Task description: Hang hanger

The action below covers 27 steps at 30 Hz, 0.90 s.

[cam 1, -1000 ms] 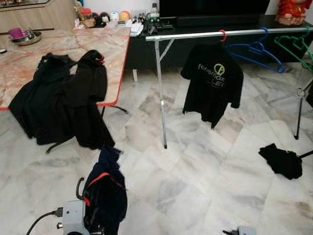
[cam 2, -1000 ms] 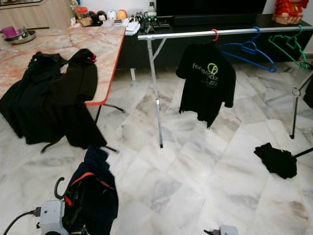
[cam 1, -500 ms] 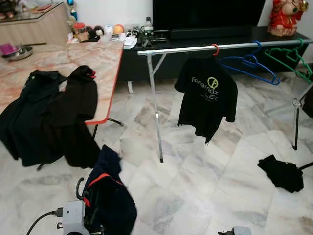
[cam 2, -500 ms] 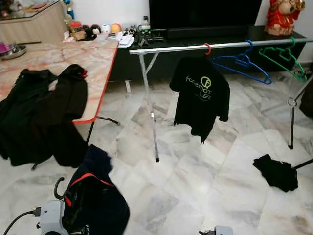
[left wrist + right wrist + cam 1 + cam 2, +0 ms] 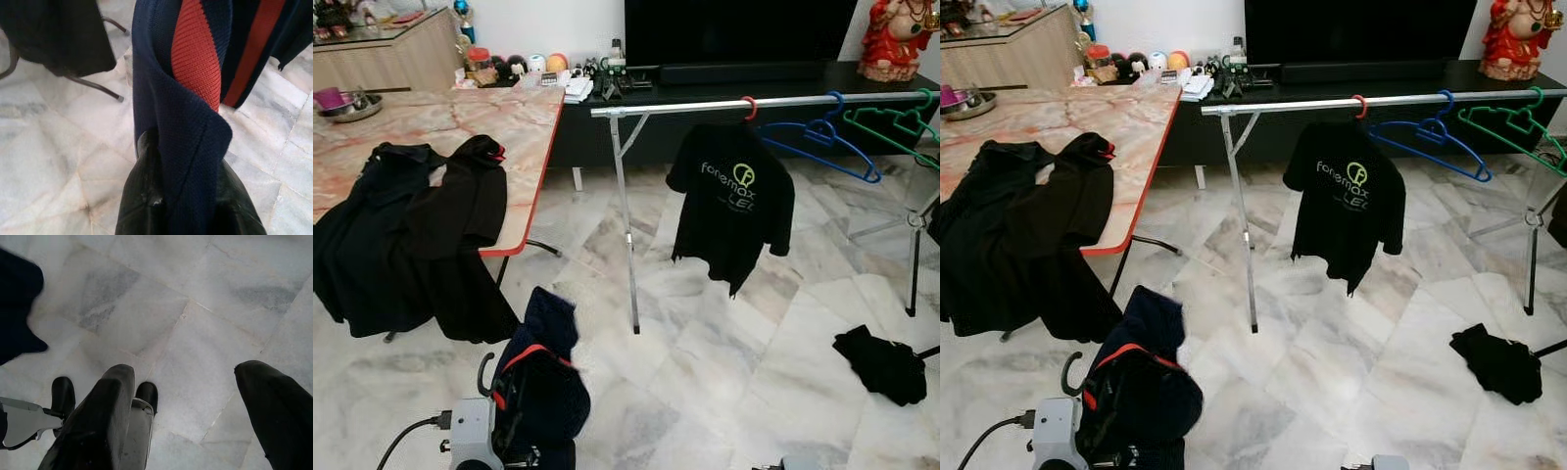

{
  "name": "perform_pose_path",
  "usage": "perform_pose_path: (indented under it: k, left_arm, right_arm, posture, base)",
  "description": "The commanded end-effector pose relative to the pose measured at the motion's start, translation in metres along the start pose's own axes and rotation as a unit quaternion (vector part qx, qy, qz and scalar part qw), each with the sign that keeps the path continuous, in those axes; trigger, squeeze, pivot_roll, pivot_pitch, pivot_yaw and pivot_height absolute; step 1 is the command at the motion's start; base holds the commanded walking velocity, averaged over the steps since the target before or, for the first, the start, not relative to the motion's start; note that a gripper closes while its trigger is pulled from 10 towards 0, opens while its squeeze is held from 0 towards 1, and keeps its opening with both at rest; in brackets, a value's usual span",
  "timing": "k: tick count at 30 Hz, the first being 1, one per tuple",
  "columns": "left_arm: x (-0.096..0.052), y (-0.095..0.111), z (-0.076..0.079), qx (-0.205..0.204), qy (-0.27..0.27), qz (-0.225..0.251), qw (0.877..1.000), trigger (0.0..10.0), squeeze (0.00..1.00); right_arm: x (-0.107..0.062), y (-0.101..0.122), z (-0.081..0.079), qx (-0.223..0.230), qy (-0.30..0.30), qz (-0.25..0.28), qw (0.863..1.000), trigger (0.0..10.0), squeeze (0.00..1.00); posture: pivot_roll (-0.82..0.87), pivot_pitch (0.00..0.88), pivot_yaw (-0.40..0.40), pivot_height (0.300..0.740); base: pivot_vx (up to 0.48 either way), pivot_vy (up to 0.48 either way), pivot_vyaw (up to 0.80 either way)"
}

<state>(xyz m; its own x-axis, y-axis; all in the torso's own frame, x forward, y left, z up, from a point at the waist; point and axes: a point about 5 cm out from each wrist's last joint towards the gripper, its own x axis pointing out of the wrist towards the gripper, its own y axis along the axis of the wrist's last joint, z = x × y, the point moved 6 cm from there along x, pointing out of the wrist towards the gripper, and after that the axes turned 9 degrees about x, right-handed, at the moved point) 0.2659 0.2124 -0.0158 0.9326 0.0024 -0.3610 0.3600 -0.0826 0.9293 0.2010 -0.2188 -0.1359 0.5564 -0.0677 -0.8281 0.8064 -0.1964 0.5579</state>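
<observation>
At seven o'clock in the head views, low and close, the left gripper is clamped on a navy shirt that drapes from a black hanger, whose curved hook sticks up just left of the cloth. The shirt is dark blue knit with red ribbed stripes at the collar; in the left wrist view one fold is pinched between the two black fingers and the rest hangs down toward the marble floor.

The right gripper hangs low over bare tiles with its fingers spread wide apart and nothing between them.

At one o'clock stands a metal clothes rail on thin legs. A black T-shirt with a pale green logo hangs from it on a red hanger; further right along the bar hang a blue hanger and a green hanger, both bare. At four o'clock a crumpled black garment lies on the floor.

At ten o'clock, black clothes spill over the edge of a marble-topped table with a red rim. Behind the rail, at twelve o'clock, runs a dark low cabinet.
</observation>
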Motion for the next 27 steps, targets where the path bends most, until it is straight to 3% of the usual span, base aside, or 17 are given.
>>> perform_pose_path:
  k: [1, 14, 27]
  left_arm:
    - [0.001, 0.004, 0.001, -0.001, -0.002, 0.01, 1.0, 10.0, 0.0]
    - [0.003, 0.006, 0.003, 0.009, -0.007, 0.012, 1.0, 10.0, 0.0]
    - [0.0, 0.009, 0.016, 0.008, -0.037, 0.024, 0.999, 10.0, 0.0]
  right_arm:
    - [-0.002, -0.008, 0.006, -0.004, -0.007, -0.012, 1.0, 10.0, 0.0]
    - [-0.001, -0.007, 0.006, -0.003, -0.008, -0.012, 1.0, 10.0, 0.0]
    - [-0.001, -0.005, 0.007, 0.0, -0.012, -0.006, 1.0, 10.0, 0.0]
  posture:
    - [0.1, 0.046, 0.037, 0.74]
    - [0.11, 0.055, 0.031, 0.74]
    - [0.11, 0.075, 0.029, 0.74]
  base:
    - [0.0, -0.48, 0.0]
    - [0.0, -0.443, 0.0]
    - [0.0, 0.0, 0.0]
